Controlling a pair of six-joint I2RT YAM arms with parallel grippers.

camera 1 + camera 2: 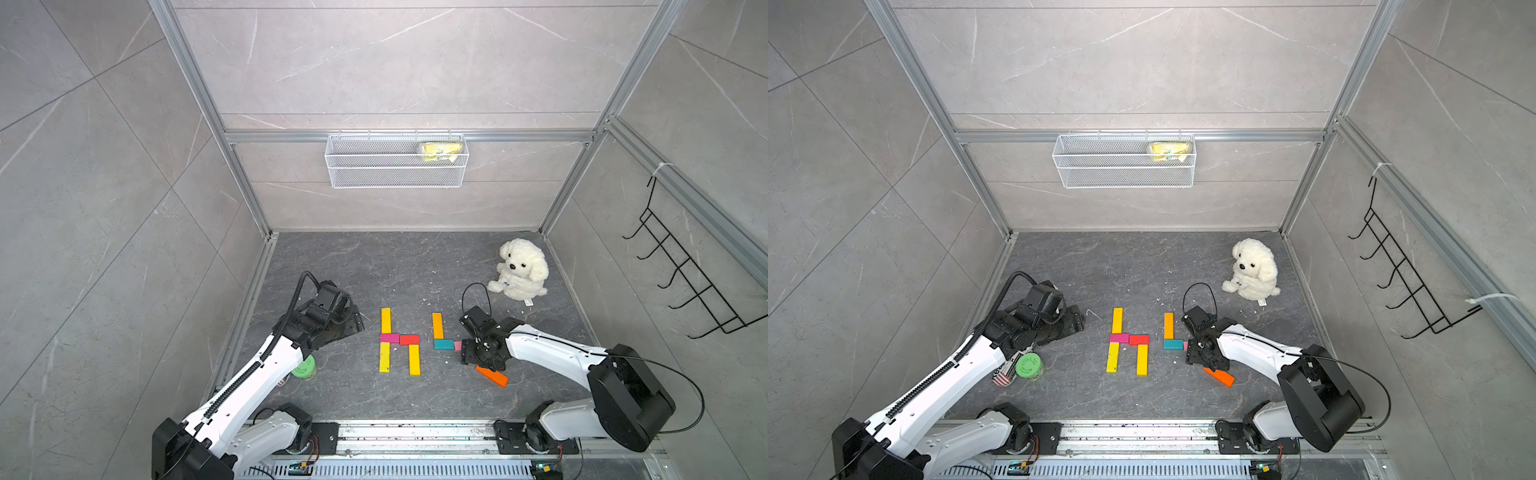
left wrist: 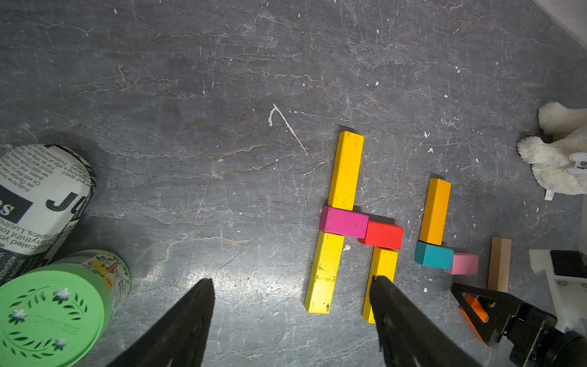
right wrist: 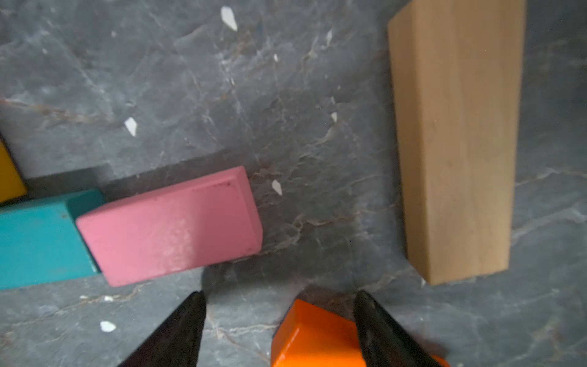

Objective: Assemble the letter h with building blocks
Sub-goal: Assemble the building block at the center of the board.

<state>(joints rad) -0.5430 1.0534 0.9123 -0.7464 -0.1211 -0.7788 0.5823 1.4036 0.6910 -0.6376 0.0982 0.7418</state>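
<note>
Rear counter (image 1: pixel 395 266) open. Plush dog (image 1: pixel 521 268) fills far right corner; green can (image 1: pixel 304 368) obstructs near left side. Narrow lane only between red block (image 1: pixel 409 339) and amber block (image 1: pixel 437 325).

Robot lab test cell: aluminium frame (image 1: pixel 282 136) boxing in marble-look wall panels (image 1: pixel 395 62), stone-look floor (image 1: pixel 395 266), wire basket (image 1: pixel 374 174), hook rack (image 1: pixel 690 261), white robot arms (image 1: pixel 266 365) bolted to metal rail (image 1: pixel 415 430).

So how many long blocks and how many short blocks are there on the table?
Long blocks: 6
Short blocks: 4
Total: 10
</note>
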